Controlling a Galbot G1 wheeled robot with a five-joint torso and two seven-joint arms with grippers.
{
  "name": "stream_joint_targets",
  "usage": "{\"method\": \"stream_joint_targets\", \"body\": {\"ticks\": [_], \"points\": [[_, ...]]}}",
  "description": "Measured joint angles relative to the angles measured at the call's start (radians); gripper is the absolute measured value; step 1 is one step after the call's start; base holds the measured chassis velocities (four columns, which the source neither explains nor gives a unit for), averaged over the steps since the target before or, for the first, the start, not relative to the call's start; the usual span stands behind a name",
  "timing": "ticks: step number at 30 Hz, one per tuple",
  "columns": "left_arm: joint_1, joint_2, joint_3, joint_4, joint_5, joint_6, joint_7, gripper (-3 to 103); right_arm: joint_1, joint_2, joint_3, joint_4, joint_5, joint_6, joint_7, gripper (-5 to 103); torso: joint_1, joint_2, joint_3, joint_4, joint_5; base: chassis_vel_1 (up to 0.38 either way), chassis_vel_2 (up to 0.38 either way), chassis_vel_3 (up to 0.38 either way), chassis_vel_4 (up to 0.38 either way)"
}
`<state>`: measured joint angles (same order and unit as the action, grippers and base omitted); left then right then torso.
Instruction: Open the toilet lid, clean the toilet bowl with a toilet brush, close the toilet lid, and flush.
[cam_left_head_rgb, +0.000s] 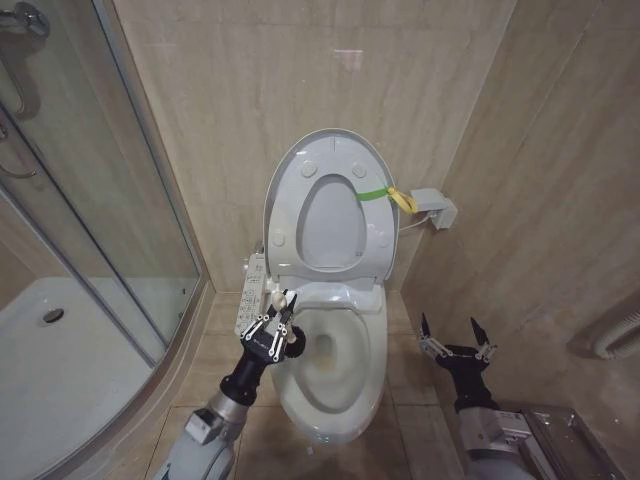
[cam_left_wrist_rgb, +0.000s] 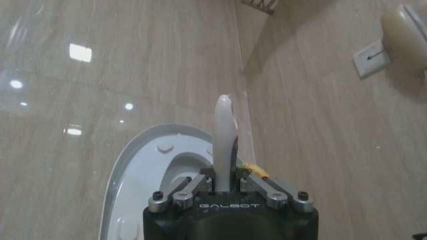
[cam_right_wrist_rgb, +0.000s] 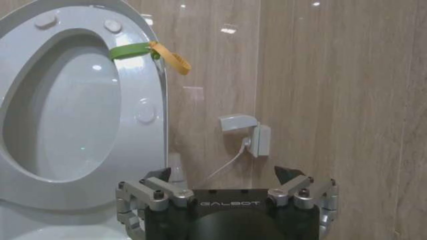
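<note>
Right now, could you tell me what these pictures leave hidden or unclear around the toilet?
- Toilet brush bristle head: left wrist view, out of sight.
- Toilet bowl front foot: head view, hidden beneath the bowl.
- Toilet lid lower part: left wrist view, blocked by the gripper body.
- Right gripper: open, idle beside the bowl.

The toilet lid and seat stand raised against the tiled back wall, leaving the toilet bowl open from above. The left gripper, clamped on the toilet brush handle, occupies the bowl's left rim beside the side control panel. The glass shower screen closes off the left. Right of the bowl, bare floor lies around the right gripper, jaws spread, with the side wall and a wall socket beyond.
</note>
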<state>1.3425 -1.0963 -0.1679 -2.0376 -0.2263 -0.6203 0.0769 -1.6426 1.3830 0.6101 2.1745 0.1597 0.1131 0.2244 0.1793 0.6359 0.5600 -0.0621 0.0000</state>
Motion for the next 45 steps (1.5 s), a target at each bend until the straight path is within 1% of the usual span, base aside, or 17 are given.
{"method": "stream_joint_targets", "body": {"ticks": [4, 6, 10, 12, 15, 17, 24, 26, 27, 28, 31, 32, 35, 36, 41, 42, 45], "points": [[0.068, 0.014, -0.058, -0.048, 0.017, -0.008, 0.001, 18, 0.0, 0.0, 0.0, 0.0, 0.0, 0.0, 0.0, 100, 0.0, 0.0, 0.0, 0.0001, 0.0, 0.0, 0.0, 0.0, 0.0], [0.078, 0.016, -0.076, -0.05, 0.019, -0.014, 0.001, 18, 0.0, 0.0, 0.0, 0.0, 0.0, 0.0, 0.0, 100, 0.0, 0.0, 0.0, 0.0001, -0.0001, 0.0, 0.0, 0.0, 0.0], [0.122, 0.019, -0.166, -0.044, 0.027, -0.043, 0.0, 18, 0.0, 0.0, 0.0, 0.0, 0.0, 0.0, 0.0, 100, 0.0, 0.0, 0.0, 0.0, -0.0001, 0.0, 0.0, 0.0, 0.0], [0.139, 0.017, -0.188, -0.037, 0.029, -0.053, 0.0, 18, 0.0, 0.0, 0.0, 0.0, 0.0, 0.0, 0.0, 100, 0.0, 0.0, 0.0, -0.0001, -0.0001, 0.0, 0.0, 0.0, 0.0], [0.169, 0.007, -0.221, -0.022, 0.031, -0.065, -0.001, 18, 0.0, 0.0, 0.0, 0.0, 0.0, 0.0, 0.0, 100, 0.0, 0.0, 0.0, 0.0001, -0.0001, 0.0, 0.0, 0.0, 0.0], [0.198, -0.017, -0.251, -0.006, 0.032, -0.075, -0.009, 18, 0.0, 0.0, 0.0, 0.0, 0.0, 0.0, 0.0, 100, 0.0, 0.0, 0.0, 0.0, -0.0002, 0.0, 0.0, 0.0, 0.0], [0.269, -0.067, -0.301, -0.003, 0.048, -0.101, -0.022, 18, 0.0, 0.0, 0.0, 0.0, 0.0, 0.0, 0.0, 100, 0.0, 0.0, 0.0, 0.0, -0.0001, 0.0, 0.0, 0.0, 0.0], [0.287, -0.078, -0.322, 0.0, 0.048, -0.116, -0.023, 18, 0.0, 0.0, 0.0, 0.0, 0.0, 0.0, 0.0, 100, 0.0, 0.0, 0.0, 0.0001, 0.0, 0.0, 0.0, 0.0, 0.0], [0.293, -0.083, -0.331, 0.018, 0.047, -0.135, -0.025, 18, 0.0, 0.0, 0.0, 0.0, 0.0, 0.0, 0.0, 100, 0.0, 0.0, 0.0, 0.0001, 0.0002, 0.0, 0.0, 0.0, 0.0], [0.293, -0.083, -0.331, 0.018, 0.047, -0.135, -0.025, 18, 0.0, 0.0, 0.0, 0.0, 0.0, 0.0, 0.0, 100, 0.0, 0.0, 0.0, 0.0001, 0.0002, 0.0, 0.0, 0.0, 0.0], [0.279, -0.101, -0.348, 0.114, 0.043, -0.19, -0.041, 18, 0.0, 0.0, 0.0, 0.0, 0.0, 0.0, 0.0, 100, 0.0, 0.0, 0.0, 0.0, -0.0001, 0.0, 0.0, 0.0, 0.0], [0.279, -0.101, -0.348, 0.114, 0.043, -0.19, -0.041, 18, 0.0, 0.0, 0.0, 0.0, 0.0, 0.0, 0.0, 100, 0.0, 0.0, 0.0, 0.0, -0.0001, 0.0, 0.0, 0.0, 0.0], [0.274, -0.109, -0.356, 0.174, -0.002, -0.198, -0.057, 18, 0.0, 0.0, 0.0, 0.0, 0.0, 0.0, 0.0, 100, 0.0, 0.0, 0.0, 0.0, -0.0002, 0.0, 0.0, 0.0, 0.0], [0.274, -0.109, -0.356, 0.174, -0.002, -0.198, -0.057, 18, 0.0, 0.0, 0.0, 0.0, 0.0, 0.0, 0.0, 100, 0.0, 0.0, 0.0, 0.0, -0.0002, 0.0, 0.0, 0.0, 0.0], [0.255, -0.102, -0.383, 0.256, -0.078, -0.2, -0.062, 18, 0.0, 0.0, 0.0, 0.0, 0.0, 0.0, 0.0, 100, 0.0, 0.0, 0.0, 0.0001, -0.0001, 0.0, 0.0, 0.0, 0.0], [0.255, -0.102, -0.383, 0.256, -0.078, -0.2, -0.062, 18, 0.0, 0.0, 0.0, 0.0, 0.0, 0.0, 0.0, 100, 0.0, 0.0, 0.0, 0.0001, -0.0001, 0.0, 0.0, 0.0, 0.0], [0.209, -0.089, -0.379, 0.334, -0.139, -0.2, -0.061, 18, 0.0, 0.0, 0.0, 0.0, 0.0, 0.0, 0.0, 100, 0.0, 0.0, 0.0, -0.0001, -0.0001, 0.0, 0.0, 0.0, 0.0]]}}
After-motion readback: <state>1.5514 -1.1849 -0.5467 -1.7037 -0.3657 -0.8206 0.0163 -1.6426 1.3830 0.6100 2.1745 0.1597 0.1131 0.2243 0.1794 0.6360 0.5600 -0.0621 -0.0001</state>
